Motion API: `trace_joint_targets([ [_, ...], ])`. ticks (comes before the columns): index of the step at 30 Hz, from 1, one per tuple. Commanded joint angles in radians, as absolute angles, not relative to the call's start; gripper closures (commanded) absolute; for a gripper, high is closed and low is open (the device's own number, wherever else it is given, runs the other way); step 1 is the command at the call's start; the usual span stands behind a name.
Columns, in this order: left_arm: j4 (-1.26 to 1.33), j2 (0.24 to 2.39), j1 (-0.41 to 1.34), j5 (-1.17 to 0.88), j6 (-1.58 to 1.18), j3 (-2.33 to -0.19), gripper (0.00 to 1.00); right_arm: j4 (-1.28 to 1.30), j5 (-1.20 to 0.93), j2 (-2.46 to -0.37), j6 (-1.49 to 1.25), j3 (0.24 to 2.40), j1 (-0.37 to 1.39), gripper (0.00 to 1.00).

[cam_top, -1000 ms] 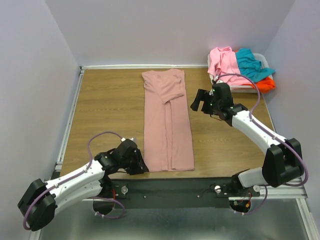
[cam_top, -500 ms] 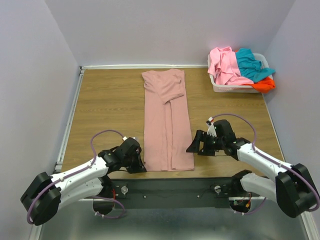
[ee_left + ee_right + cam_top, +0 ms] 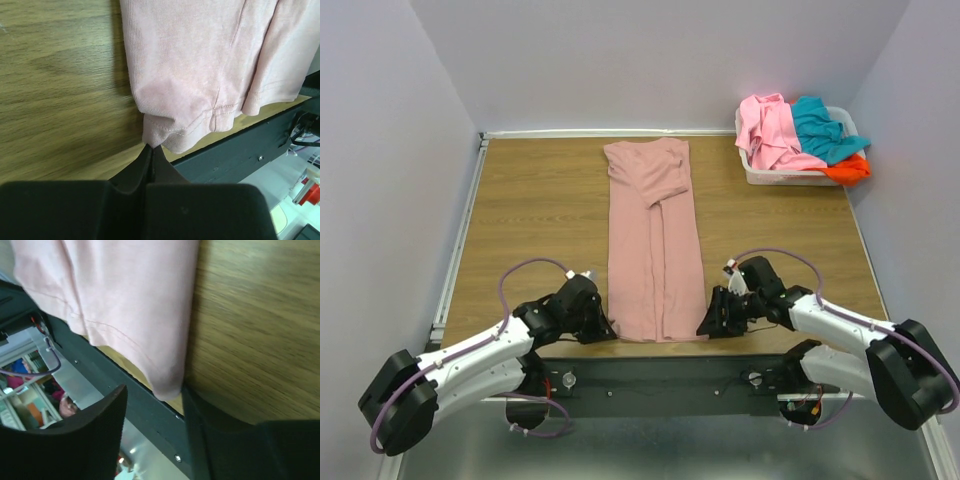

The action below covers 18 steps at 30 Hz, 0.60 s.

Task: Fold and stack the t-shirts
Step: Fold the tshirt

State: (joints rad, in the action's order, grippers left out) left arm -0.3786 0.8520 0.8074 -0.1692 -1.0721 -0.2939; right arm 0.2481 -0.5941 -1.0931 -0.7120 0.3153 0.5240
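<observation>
Top external: wooden table (image 3: 535,215), mauve-pink t-shirt (image 3: 653,262), apparently lilac walls (image 3: 650,60).

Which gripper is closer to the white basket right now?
Right. The right gripper is at the mauve t-shirt's near right corner, on the white basket's side; the left gripper is at its near left corner, farther away.

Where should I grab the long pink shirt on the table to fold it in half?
Grip the shirt by its two near hem corners, each from its outer side, low along the table. It lies flat in a long strip, and those corners lie just short of the table edge, probably easiest to pinch.
</observation>
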Motion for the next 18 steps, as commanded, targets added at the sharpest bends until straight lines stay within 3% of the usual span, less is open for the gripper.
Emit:
trace_joint_targets([
  [1, -0.336, 0.850, 0.810, -0.176, -1.075, -0.279, 1.00, 0.272, -0.574, -1.141, -0.700, 0.293, 0.535, 0.55],
  [4, -0.322, 0.853, 0.811, -0.172, -1.074, -0.281, 1.00, 0.261, -0.511, -1.172, -0.675, 0.317, 0.535, 0.70],
  [5, -0.308, 0.853, 0.810, -0.175, -1.072, -0.282, 1.00, 0.246, -0.493, -1.189, -0.675, 0.325, 0.535, 0.82],
  [8, -0.269, 0.848, 0.811, -0.183, -1.066, -0.285, 1.00, 0.233, -0.428, -1.189, -0.669, 0.363, 0.535, 0.94],
  [18, -0.232, 0.920, 0.801, -0.054, -0.991, -0.469, 1.00, 0.212, -0.269, -1.127, -0.660, 0.557, 0.535, 0.98],
])
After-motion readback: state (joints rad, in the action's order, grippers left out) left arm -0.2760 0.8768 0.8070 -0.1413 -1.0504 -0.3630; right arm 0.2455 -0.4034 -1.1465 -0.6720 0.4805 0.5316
